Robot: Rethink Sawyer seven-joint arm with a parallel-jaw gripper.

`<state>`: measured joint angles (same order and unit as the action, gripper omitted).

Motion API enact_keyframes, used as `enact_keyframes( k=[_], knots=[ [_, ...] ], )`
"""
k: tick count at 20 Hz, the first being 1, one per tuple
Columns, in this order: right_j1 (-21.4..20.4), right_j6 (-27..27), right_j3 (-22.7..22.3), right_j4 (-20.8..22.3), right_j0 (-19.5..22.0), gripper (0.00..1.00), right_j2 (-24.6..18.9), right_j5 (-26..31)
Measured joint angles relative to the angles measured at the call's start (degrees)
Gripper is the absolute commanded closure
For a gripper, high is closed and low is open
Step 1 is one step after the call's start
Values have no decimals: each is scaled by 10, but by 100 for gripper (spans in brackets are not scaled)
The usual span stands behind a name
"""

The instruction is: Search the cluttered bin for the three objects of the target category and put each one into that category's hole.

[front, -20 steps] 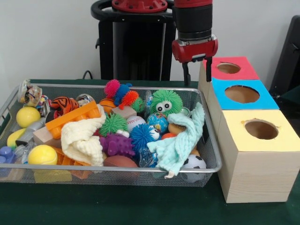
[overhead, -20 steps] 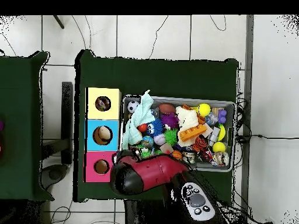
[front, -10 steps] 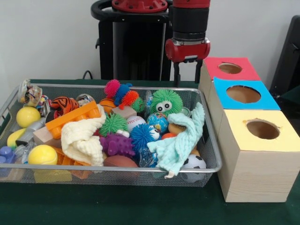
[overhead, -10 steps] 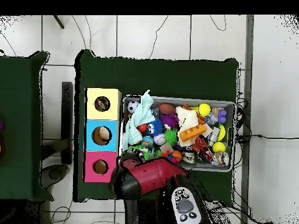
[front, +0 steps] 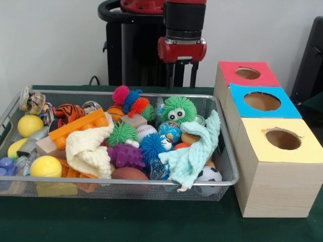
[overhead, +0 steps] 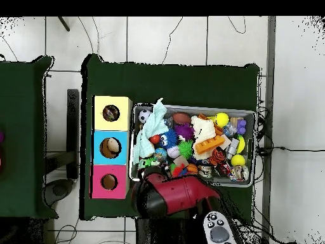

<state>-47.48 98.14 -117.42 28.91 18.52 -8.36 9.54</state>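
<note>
Front view: the gripper point(front: 181, 75) has swung from beside the red-topped box point(front: 246, 75) to above the wire bin's point(front: 126, 181) back rim, fingers point(front: 194, 75) spread and empty. Probably another search begins; target objects lie somewhere among the clutter.

- In the front view the wire bin point(front: 228, 174) sits on the desk point(front: 151, 222), with a row of three boxes touching its right side.
- The nearest box point(front: 275, 174) stands in front, the middle box point(front: 237, 108) behind it, the farthest box point(front: 222, 80) at the back.
- Each box has one hole in its top.
- Inside the bin, a fuzzy googly-eyed ball point(front: 178, 110) lies toward the back right.
- A knitted cloth point(front: 189, 156) drapes over the front right toys.
- A second cloth point(front: 88, 148) lies left of centre, partly over a long brick point(front: 78, 124).
- A soccer ball point(front: 209, 175) sits in the front right corner.
- The tool point(front: 181, 75) hangs above the bin's back rim.
</note>
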Motion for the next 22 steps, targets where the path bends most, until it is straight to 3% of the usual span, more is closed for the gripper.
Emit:
enact_keyframes(
  k=[12, 22],
  knots=[
    [-45, 0, -12, 1, 17, 0, 3, 0],
    [-32, 0, -15, 44, 52, 0, 4, -2]
  ],
)
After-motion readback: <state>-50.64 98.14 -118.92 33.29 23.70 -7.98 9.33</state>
